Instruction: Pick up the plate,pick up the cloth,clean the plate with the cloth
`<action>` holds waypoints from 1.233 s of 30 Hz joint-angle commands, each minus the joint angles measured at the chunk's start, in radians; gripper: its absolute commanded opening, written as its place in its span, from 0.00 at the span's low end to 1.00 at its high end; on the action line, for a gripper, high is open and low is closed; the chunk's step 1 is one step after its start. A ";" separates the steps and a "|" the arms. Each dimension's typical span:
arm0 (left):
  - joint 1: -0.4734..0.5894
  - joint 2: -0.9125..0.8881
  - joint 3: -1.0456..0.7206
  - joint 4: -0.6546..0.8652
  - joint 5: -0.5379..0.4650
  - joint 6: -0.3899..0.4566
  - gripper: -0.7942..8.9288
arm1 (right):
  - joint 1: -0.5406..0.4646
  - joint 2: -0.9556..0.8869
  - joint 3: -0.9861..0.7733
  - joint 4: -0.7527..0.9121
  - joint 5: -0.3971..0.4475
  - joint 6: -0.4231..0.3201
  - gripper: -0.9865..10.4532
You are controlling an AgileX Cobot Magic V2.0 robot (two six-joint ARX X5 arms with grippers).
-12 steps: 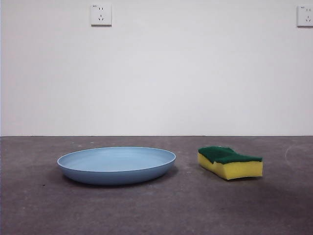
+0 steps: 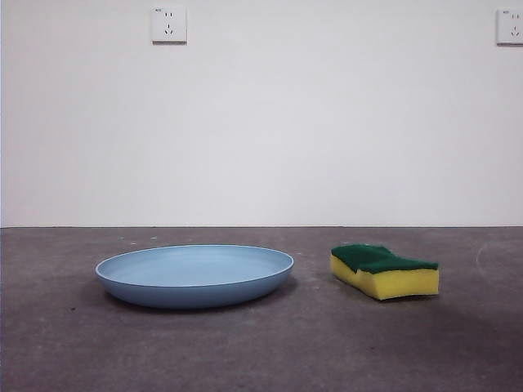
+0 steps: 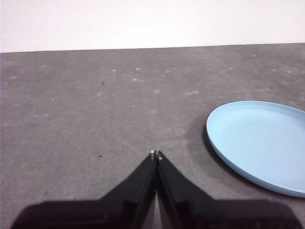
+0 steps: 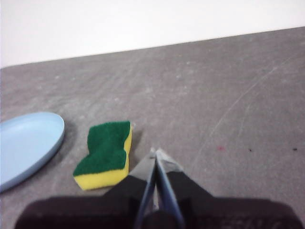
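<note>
The light-blue plate (image 2: pixel 194 274) lies flat on the dark grey table, left of centre in the front view. The cloth, a yellow sponge with a green top (image 2: pixel 384 270), lies to its right, a short gap apart. My left gripper (image 3: pixel 156 154) is shut and empty, above the table off to one side of the plate (image 3: pixel 262 143). My right gripper (image 4: pixel 156 152) is shut and empty, close beside the sponge (image 4: pixel 105 151), with the plate's rim (image 4: pixel 28 143) beyond. Neither gripper shows in the front view.
The dark grey table (image 2: pixel 261 351) meets a white wall (image 2: pixel 261 122) at the back. Two wall sockets (image 2: pixel 168 24) sit high on the wall.
</note>
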 commanded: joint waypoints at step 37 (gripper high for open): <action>0.001 0.538 0.601 -0.256 0.296 -0.171 0.08 | 0.003 0.790 0.863 -0.550 -0.148 -0.053 0.09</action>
